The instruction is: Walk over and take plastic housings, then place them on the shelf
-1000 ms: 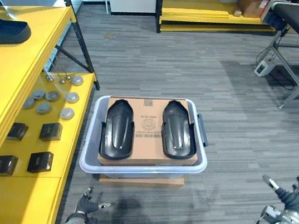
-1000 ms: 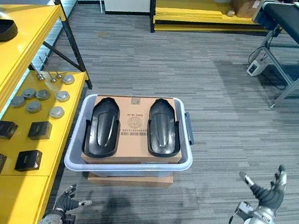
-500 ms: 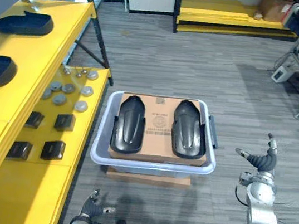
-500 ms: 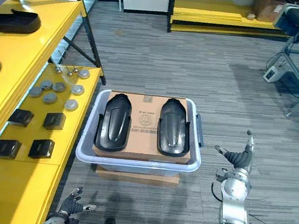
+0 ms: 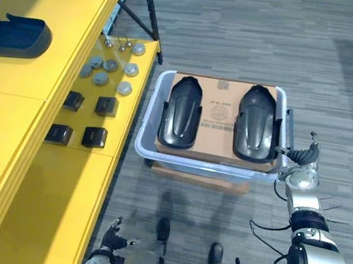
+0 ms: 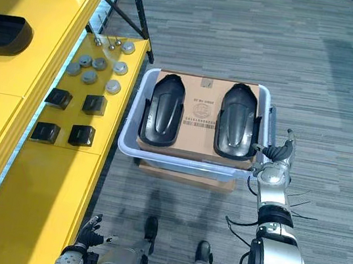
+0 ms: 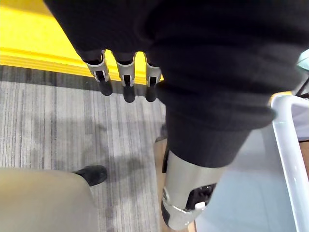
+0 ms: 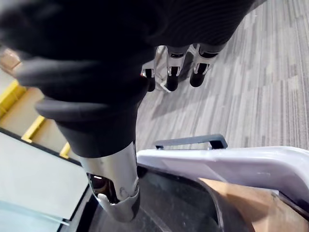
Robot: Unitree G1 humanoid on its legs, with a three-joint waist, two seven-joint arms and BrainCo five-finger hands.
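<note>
At the right rim of the grey bin (image 5: 147,129), my right hand (image 5: 301,172) hovers with fingers loose and spread, holding nothing, just outside the dark side handle (image 8: 190,141). I judge this to be the end of the walk-up and the start of the reach. Both plastic housings lie untouched side by side on the cardboard box (image 5: 217,115) inside the bin: the left housing (image 5: 180,113) and the right housing (image 5: 255,122), which is the nearer to my right hand. Next I would carry that hand inward over the rim and close it round the right housing's edge, lifting clear of the bin wall before turning to the yellow shelf (image 5: 4,126) on my left, where two shelved housings (image 5: 18,35) already sit on top. My right forearm points up towards the bin from below. My left hand (image 7: 126,79) hangs low beside the shelf's edge, fingers straight and empty.
</note>
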